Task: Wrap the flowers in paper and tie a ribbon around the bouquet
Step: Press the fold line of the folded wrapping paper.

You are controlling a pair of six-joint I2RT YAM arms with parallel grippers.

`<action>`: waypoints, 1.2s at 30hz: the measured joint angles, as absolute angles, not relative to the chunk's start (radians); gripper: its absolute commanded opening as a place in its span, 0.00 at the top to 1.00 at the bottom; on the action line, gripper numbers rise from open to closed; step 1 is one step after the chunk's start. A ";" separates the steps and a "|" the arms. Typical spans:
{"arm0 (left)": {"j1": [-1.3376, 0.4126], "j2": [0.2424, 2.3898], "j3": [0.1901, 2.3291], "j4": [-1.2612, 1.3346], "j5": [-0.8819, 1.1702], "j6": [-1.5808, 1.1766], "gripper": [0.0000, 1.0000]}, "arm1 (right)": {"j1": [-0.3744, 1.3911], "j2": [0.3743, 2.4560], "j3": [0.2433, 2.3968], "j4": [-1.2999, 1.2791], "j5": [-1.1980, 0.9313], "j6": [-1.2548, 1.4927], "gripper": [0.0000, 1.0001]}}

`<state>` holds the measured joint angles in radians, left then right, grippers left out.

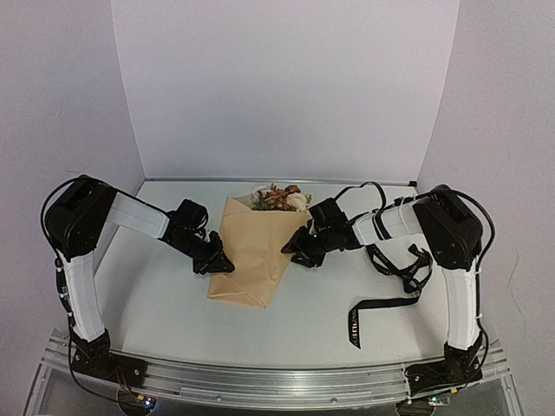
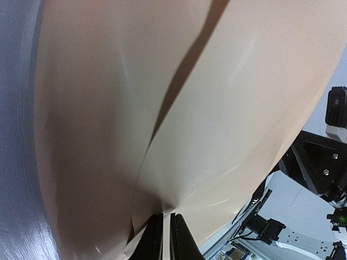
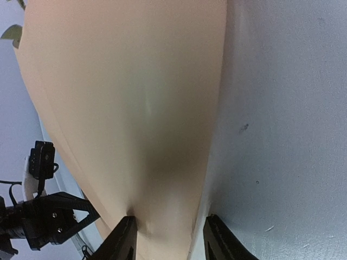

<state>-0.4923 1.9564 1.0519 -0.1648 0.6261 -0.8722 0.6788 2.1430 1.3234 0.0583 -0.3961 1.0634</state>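
Table (image 1: 156,299) in white carries everything, with pale walls behind and at the sides. The left arm (image 1: 82,286) and the right arm (image 1: 460,295) rise from the near edge and bend inward toward the middle. Between them lies the paper (image 1: 256,251), a tan sheet folded into a cone, its wide end toward the back wall and its narrow end toward the near edge. The ribbon (image 1: 386,303), black with light lettering, lies on the table to the right of the paper and apart from it; one end trails toward the near edge and the rest loops under the right arm. The flowers (image 1: 279,198) show cream and orange-brown blooms above the cone's wide end. The left gripper (image 1: 218,263) sits at the paper's left edge; its wrist view shows its fingers (image 2: 181,244) almost together, pinching a fold of the sheet. The right gripper (image 1: 293,253) is at the right edge, its fingers (image 3: 122,241) partly spread and standing either side of the paper's edge without clamping it.
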 measured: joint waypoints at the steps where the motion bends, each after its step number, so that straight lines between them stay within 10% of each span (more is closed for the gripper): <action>1: -0.492 1.956 1.053 -0.167 0.626 -0.872 0.91 | 0.679 2.146 1.324 0.063 -0.395 1.068 0.71; 15: -0.544 1.942 1.042 -0.175 0.616 -0.903 0.91 | 0.679 2.140 1.286 0.075 -0.358 1.072 0.98; 24: -0.691 1.908 0.983 -0.120 0.594 -0.991 0.91 | 0.679 2.014 1.137 0.036 -0.330 0.996 0.94; 36: -0.740 1.872 0.986 -0.115 0.555 -1.032 0.90 | 0.675 1.883 1.089 -0.110 -0.288 0.893 0.59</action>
